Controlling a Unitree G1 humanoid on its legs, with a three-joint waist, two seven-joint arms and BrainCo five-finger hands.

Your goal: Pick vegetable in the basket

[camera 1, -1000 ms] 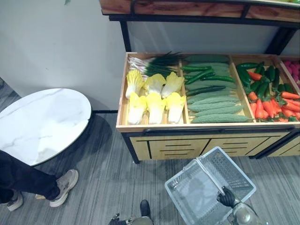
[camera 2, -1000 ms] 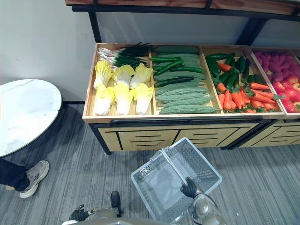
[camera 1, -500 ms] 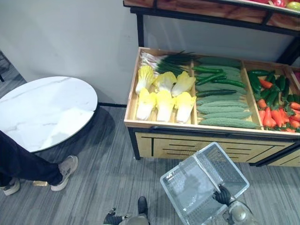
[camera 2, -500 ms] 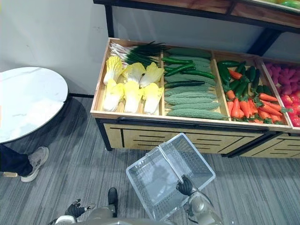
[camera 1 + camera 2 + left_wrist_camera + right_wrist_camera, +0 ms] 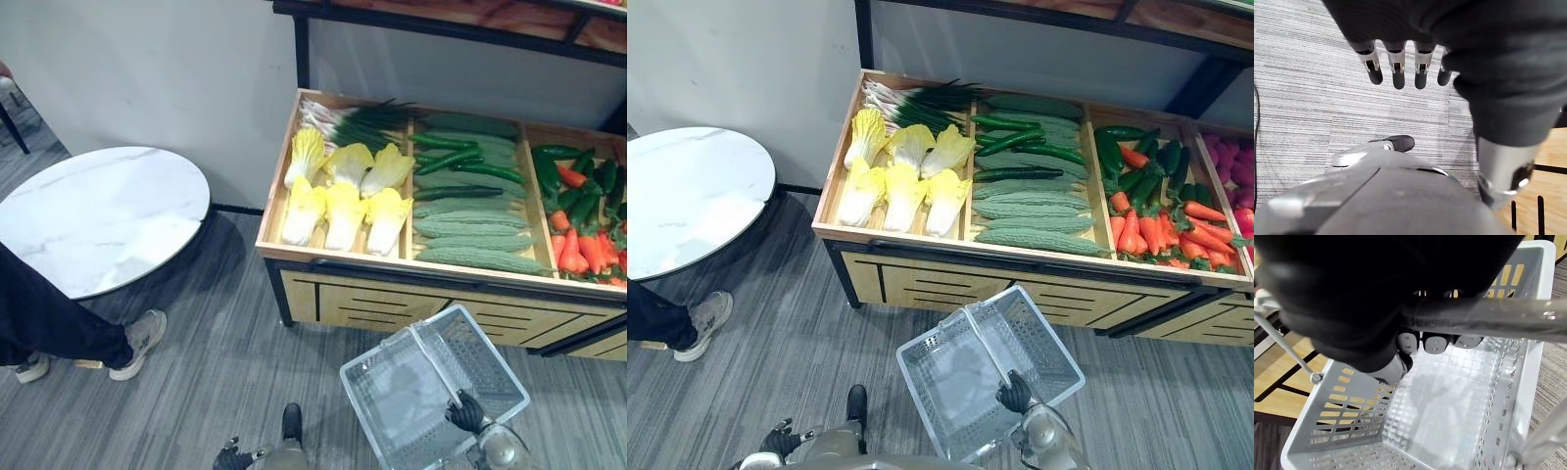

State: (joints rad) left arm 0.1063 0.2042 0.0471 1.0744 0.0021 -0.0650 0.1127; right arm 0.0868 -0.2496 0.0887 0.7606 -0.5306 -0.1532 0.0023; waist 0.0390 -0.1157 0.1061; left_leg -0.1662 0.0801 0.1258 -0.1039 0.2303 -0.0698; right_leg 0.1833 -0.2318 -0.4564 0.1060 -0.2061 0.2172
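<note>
A wooden produce stand (image 5: 392,279) holds yellow-white cabbages (image 5: 343,201), scallions (image 5: 358,119), green gourds and cucumbers (image 5: 470,211), and carrots with green peppers (image 5: 583,220). In front of it, low above the floor, hangs an empty grey plastic basket (image 5: 397,338). My right hand (image 5: 466,412) is shut on the basket's handle (image 5: 1488,316), its fingers (image 5: 1432,342) curled round the bar. My left hand (image 5: 779,439) hangs low at my left side over the carpet, with fingers (image 5: 1396,63) straight and holding nothing.
A round white marble table (image 5: 98,215) stands left of the stand. A person's dark-trousered leg and beige shoe (image 5: 142,338) are beside it. A dark-framed upper shelf (image 5: 451,22) overhangs the stand's back. Grey carpet (image 5: 216,343) lies between me and the stand.
The whole picture has shifted, so the camera has moved; the stand now sits further right and closer. My right hand keeps its hold on the basket handle. The left hand stays low.
</note>
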